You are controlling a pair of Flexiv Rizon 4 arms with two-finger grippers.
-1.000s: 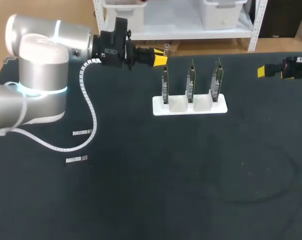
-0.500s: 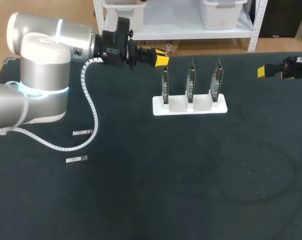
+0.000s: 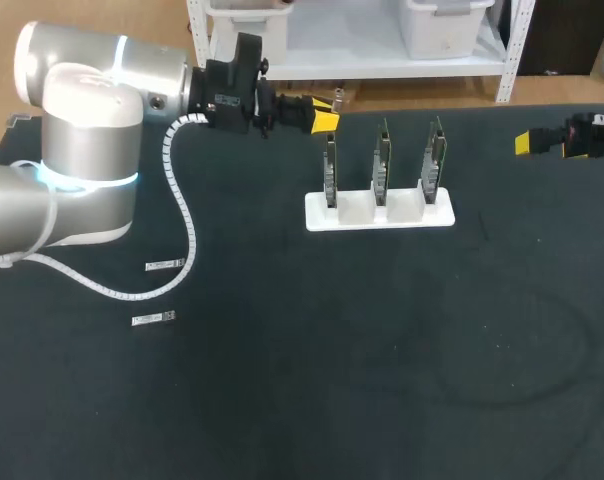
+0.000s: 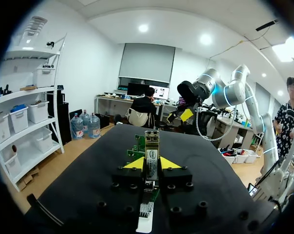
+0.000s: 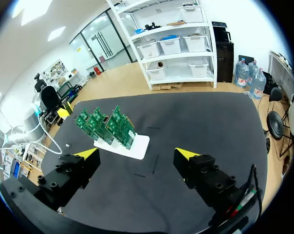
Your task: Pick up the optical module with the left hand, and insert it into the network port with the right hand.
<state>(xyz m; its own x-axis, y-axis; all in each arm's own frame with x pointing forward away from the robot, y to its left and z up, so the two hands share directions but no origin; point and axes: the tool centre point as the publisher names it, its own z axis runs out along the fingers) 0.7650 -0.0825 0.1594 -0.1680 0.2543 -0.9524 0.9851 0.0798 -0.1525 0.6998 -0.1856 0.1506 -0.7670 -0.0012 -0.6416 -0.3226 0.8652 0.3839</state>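
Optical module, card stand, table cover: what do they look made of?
Optical module: likely metal; grey casing with a dull sheen and a printed label on its face.
Card stand: probably plastic; uniform matte white, blocky shape.
Table cover: looks like black fabric or a soft mat; matte, no glare, faint curved crease marks.

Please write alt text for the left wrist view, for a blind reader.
The left gripper is shut on the optical module, a slim metal piece standing upright over the black table. Green circuit boards stand beyond it; the right gripper is far across the table.
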